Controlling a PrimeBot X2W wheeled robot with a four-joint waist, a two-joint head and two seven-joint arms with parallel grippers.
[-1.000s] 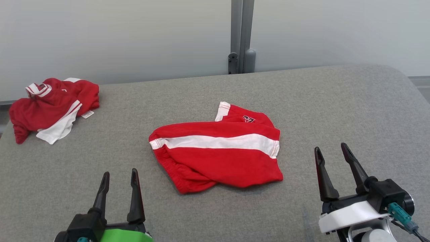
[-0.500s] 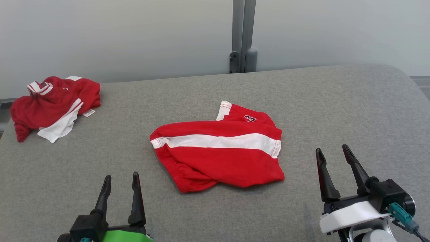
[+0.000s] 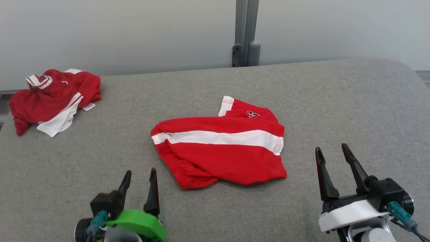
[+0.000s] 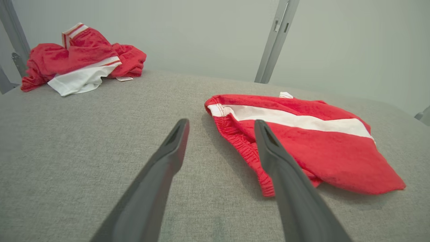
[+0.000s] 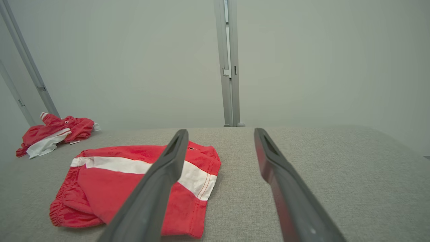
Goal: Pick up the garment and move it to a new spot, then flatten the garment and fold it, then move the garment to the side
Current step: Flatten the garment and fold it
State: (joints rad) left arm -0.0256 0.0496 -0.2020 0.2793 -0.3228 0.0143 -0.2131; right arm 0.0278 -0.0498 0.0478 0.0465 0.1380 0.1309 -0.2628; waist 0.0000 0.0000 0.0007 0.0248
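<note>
The left gripper (image 3: 140, 171) has edged toward the crumpled red, white-striped fabric shorts (image 3: 221, 158), fingers apart and empty as on the right gripper (image 3: 331, 148); pickup seems just starting, needing a waistband pinch.

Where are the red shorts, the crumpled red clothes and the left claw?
red shorts (image 3: 221, 158): head view, red cloth below the stripe.
crumpled red clothes (image 3: 43, 101): head view, red middle.
left claw (image 3: 140, 171): head view, between its fingertips.

Logo (image 3: 252, 114) on garment (image 3: 218, 158), perhaps illegible
</note>
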